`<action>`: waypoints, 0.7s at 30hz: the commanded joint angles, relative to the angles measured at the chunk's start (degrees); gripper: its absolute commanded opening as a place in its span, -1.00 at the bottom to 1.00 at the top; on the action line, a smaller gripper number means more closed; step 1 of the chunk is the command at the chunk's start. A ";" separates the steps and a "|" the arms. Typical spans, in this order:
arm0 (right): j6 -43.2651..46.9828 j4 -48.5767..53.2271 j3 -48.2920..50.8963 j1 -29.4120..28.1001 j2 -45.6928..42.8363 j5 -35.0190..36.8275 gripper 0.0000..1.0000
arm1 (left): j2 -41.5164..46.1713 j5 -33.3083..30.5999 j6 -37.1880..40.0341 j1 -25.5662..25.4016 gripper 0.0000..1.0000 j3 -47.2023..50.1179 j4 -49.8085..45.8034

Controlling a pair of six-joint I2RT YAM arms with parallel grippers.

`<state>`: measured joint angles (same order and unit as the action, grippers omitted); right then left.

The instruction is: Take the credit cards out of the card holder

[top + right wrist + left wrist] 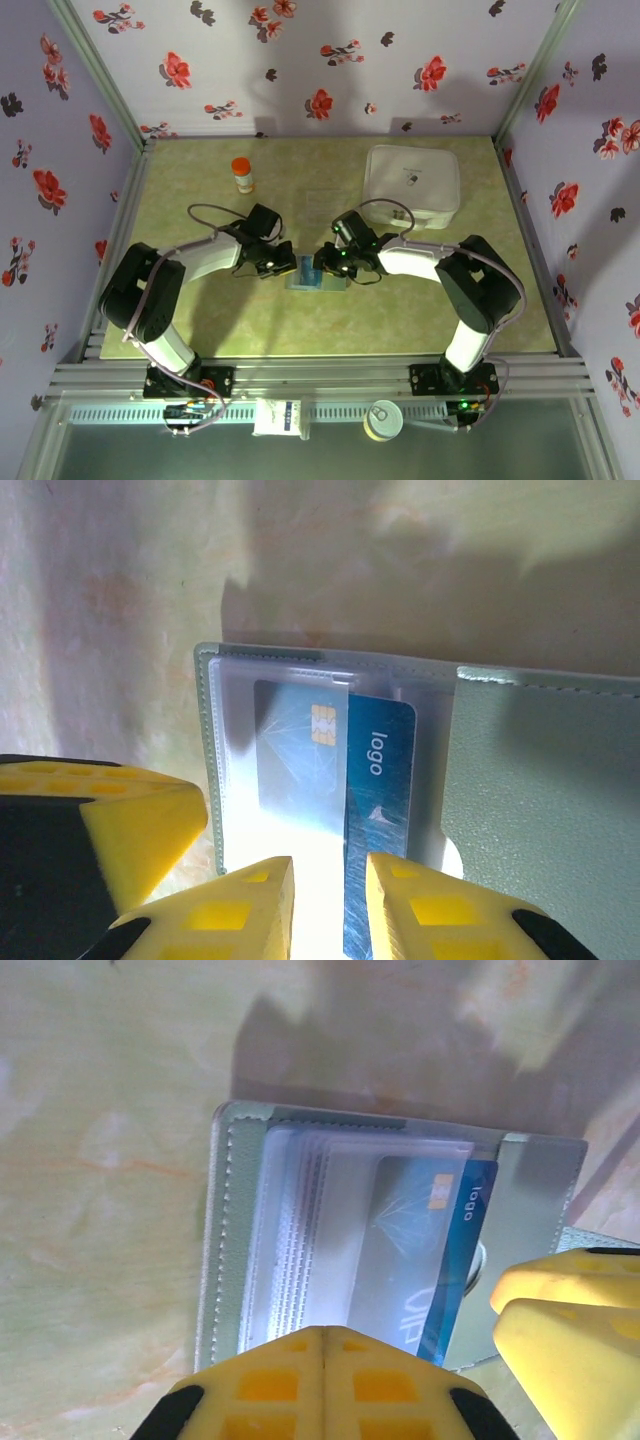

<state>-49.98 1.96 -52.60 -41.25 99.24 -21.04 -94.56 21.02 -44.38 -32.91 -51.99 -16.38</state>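
The grey-blue card holder lies open on the green table between both grippers. Its clear sleeves fan out over the left panel. A blue credit card with a chip and the word "logo" sticks partly out of a frosted sleeve; it also shows in the left wrist view. My right gripper is open, its fingers on either side of the card's near edge. The holder's other panel lies to the right. My left gripper is shut, its tips above the sleeves.
A white square box stands at the back right and a small orange-capped bottle at the back left. Floral walls close in three sides. A white packet and a round tin sit below the near rail.
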 commanded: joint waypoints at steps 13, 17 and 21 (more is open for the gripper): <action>0.49 -0.55 1.02 1.70 0.38 -2.33 -0.47 | -5.20 0.81 4.07 -2.07 -0.94 -4.55 -3.14; 0.58 -0.73 1.12 1.88 1.36 -2.88 -0.47 | -5.80 -0.47 4.22 -1.98 -0.94 -3.84 -3.74; 0.35 -1.63 1.25 2.06 2.24 -3.52 -0.48 | -5.79 -0.63 3.46 -2.01 -0.94 -2.92 -3.18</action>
<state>-49.98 1.28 -51.90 -39.64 100.25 -23.27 -99.55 21.56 -41.63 -34.79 -55.35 -17.85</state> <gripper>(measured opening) 0.261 0.044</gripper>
